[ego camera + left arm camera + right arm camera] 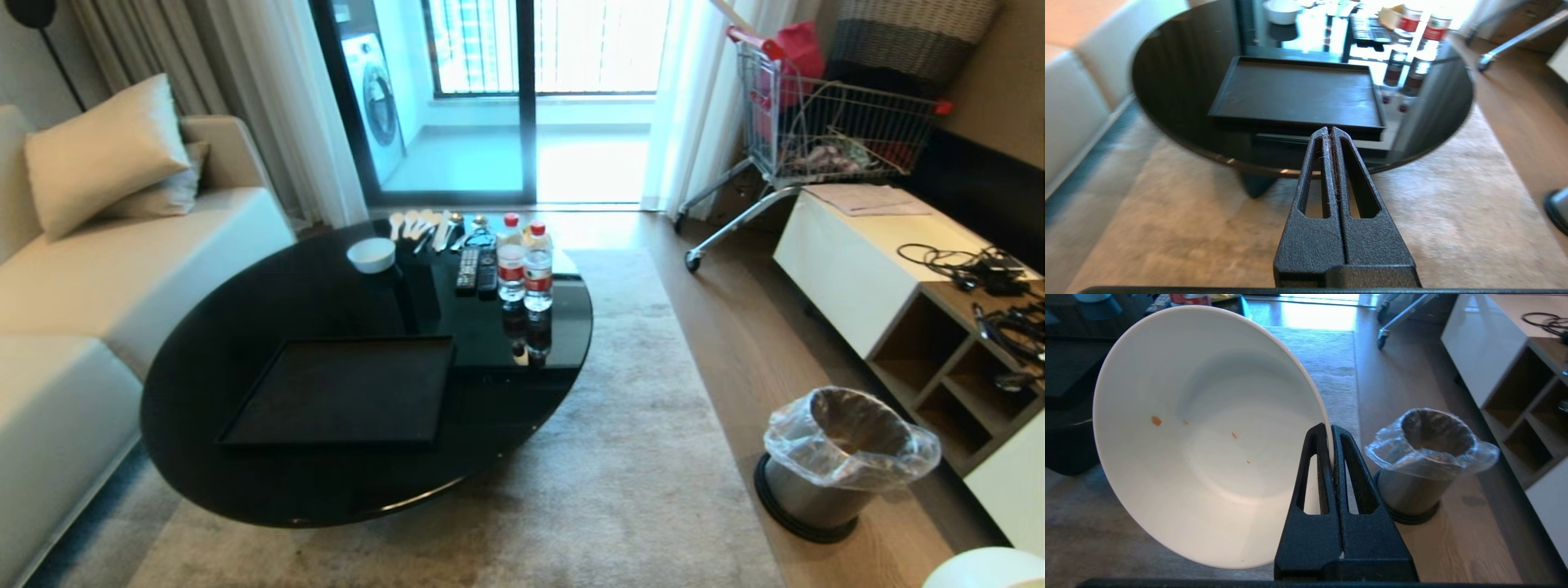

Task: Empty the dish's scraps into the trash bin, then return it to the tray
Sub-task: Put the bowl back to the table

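My right gripper (1328,426) is shut on the rim of the dish (1208,437), a deep white bowl held tilted on its side above the rug. Of the scraps, only a few tiny orange flecks (1156,421) cling to its inside. The trash bin (1425,465), grey with a crinkled clear liner, stands on the wood floor just beyond the dish. In the head view the trash bin (841,465) is at the lower right, and an edge of the dish (988,569) shows in the corner. The black tray (343,392) lies bare on the round table. My left gripper (1329,130) is shut on nothing, before the table edge.
The glossy black table (245,482) also carries a small white bowl (371,254), spoons, two remotes (477,269) and water bottles (525,261). A sofa (82,278) stands on the left. A white cabinet (857,261) and a shopping cart (824,122) stand on the right.
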